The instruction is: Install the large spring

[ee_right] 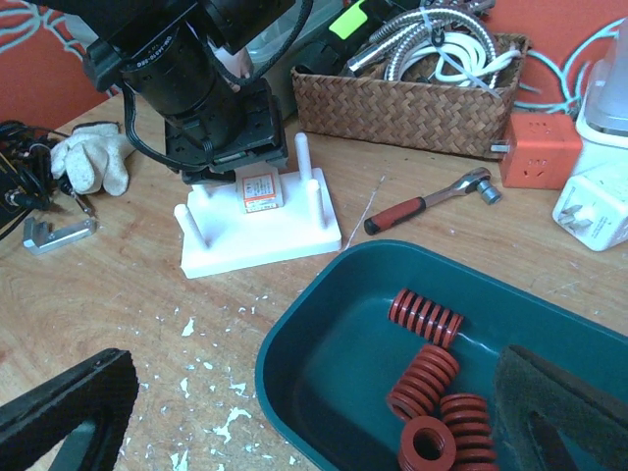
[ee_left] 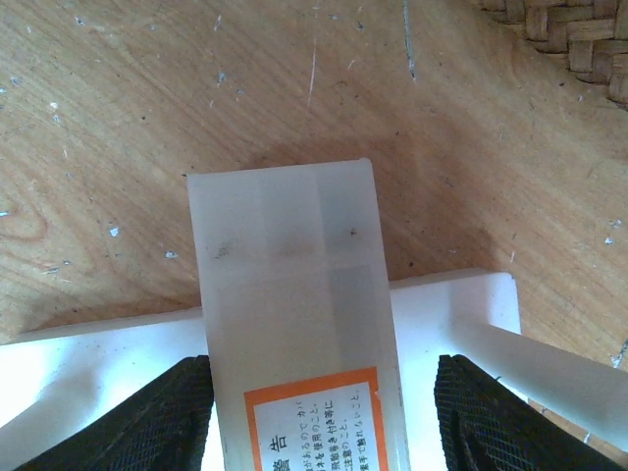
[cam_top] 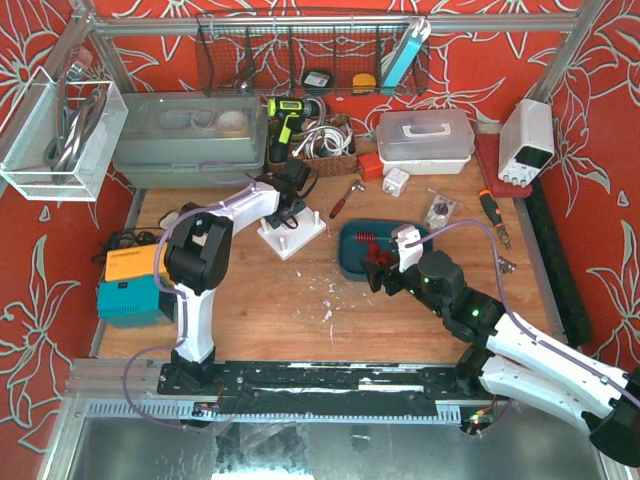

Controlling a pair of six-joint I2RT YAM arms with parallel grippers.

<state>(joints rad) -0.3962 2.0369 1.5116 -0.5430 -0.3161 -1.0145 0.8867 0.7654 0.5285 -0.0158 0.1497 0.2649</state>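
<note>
On the left, my left hand (ee_left: 319,392) is straddling a pale block (ee_left: 285,294) with an orange label that is standing on the white base (ee_right: 260,231). Its fingers are spread to either side of the block. One is sitting against the block's edge and the other is standing clear of it, so I am not pinching anything there. I am treating this hand as the steadying one. It should be bracing the base flat on the surface (ee_right: 147,314) so the upright pegs (ee_right: 303,157) are not tipping when a spring comes down over one.

To the right, the green tray (ee_right: 334,353) is holding several red springs. I am judging the large spring (ee_right: 424,378) to be the fat one in the middle of the cluster, though the others are close in size. It is lying on its side against its neighbours, with its long axis running from the tray's far right toward the near left. Neither open end is facing up.

My right hand (ee_right: 319,392) is hovering over the tray, spread as wide as it goes and holding nothing. For a clean pick I should be closing across the coils at mid-length, square to that long axis. I should lift clear of the neighbouring springs before turning it upright, so the bore is lining up with a peg.
</note>
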